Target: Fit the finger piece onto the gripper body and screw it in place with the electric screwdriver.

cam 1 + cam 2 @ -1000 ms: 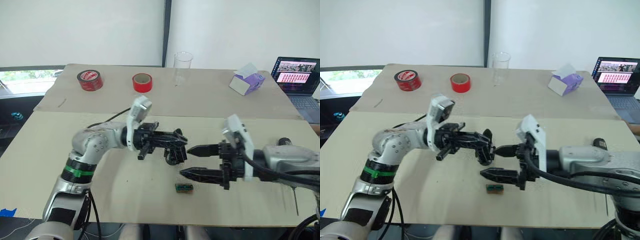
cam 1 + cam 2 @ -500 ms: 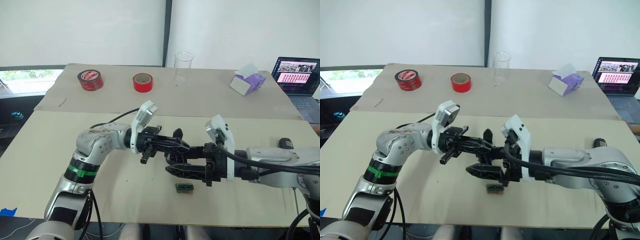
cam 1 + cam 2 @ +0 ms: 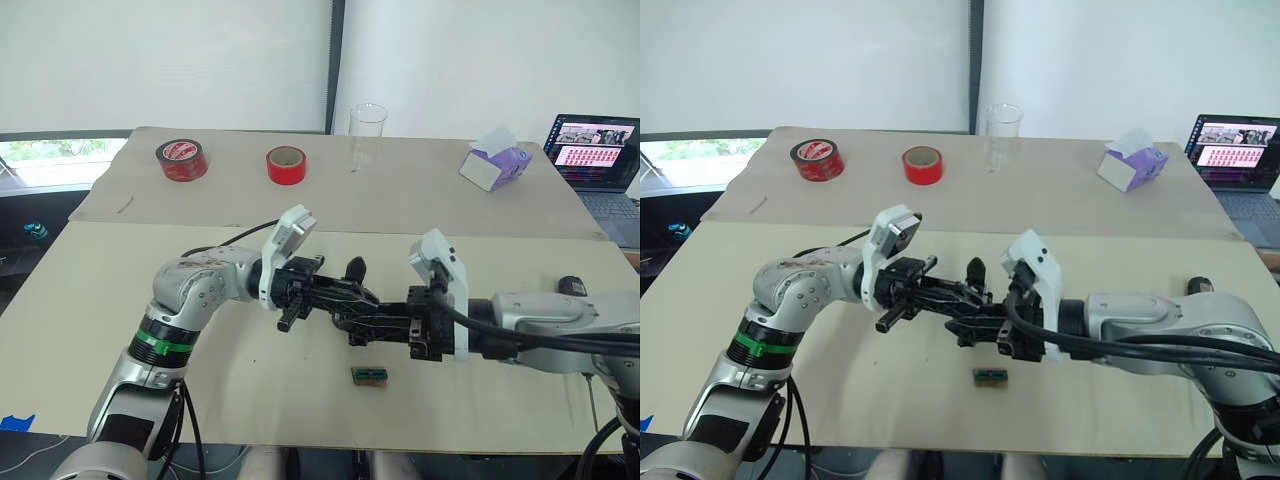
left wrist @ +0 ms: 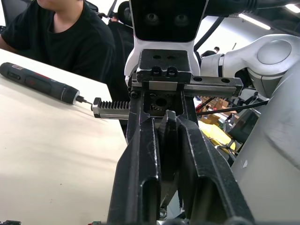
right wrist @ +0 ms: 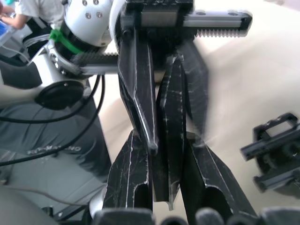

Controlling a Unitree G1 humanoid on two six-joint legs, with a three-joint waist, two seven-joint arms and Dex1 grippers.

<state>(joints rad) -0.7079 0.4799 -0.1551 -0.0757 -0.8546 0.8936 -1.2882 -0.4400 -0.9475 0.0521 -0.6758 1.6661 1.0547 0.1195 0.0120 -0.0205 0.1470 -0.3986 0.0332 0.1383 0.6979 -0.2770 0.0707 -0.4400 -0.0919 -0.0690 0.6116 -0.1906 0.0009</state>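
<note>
Your left tool [image 3: 345, 297] and right tool [image 3: 375, 320] both clamp the finger piece [image 5: 171, 112] above the bench [image 3: 80, 300]; gripper body [image 3: 357, 300] just beside.

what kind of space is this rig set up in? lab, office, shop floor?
Probably an office or lab used as a test bench, not a shop floor. A plain table covered in cardboard holds rolls of red tape, a tissue box and an open laptop; a seated person is off to the right side.
</note>
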